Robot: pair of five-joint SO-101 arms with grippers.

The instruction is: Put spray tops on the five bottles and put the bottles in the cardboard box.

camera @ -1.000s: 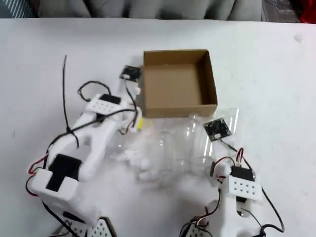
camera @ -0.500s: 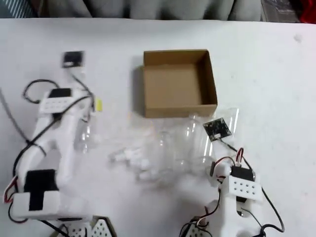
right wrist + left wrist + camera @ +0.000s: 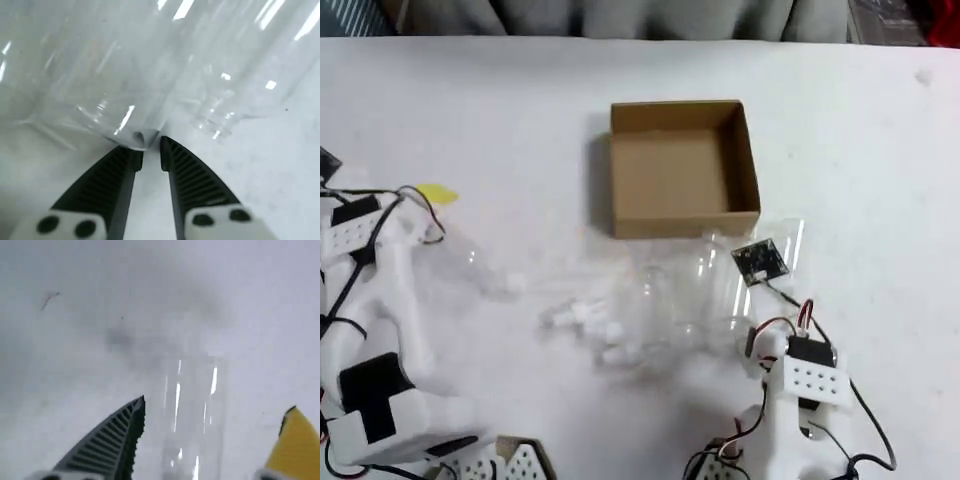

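Note:
The open cardboard box [image 3: 685, 222] stands mid-table. Just in front of it lie several clear bottles [image 3: 695, 290] in a cluster, with white spray tops [image 3: 588, 318] at their left edge. One clear bottle [image 3: 472, 264] lies apart at the left. In the left wrist view this bottle [image 3: 192, 410] sits between the spread fingers of my left gripper [image 3: 217, 405], with a gap to the yellow finger [image 3: 438, 195]. My right gripper [image 3: 148, 150] is at the right end of the cluster. Its dark fingers are nearly together and a bottle's edge [image 3: 142, 139] touches their tips.
White tabletop lies bare to the left of the box and behind it. The left arm's body [image 3: 380, 330] runs along the table's left edge. The right arm's base [image 3: 800, 400] stands at the front right, with loose wires around it.
My left arm has swung from the bottle cluster far to the left, and one bottle has come out of the cluster with it. The right arm has not moved.

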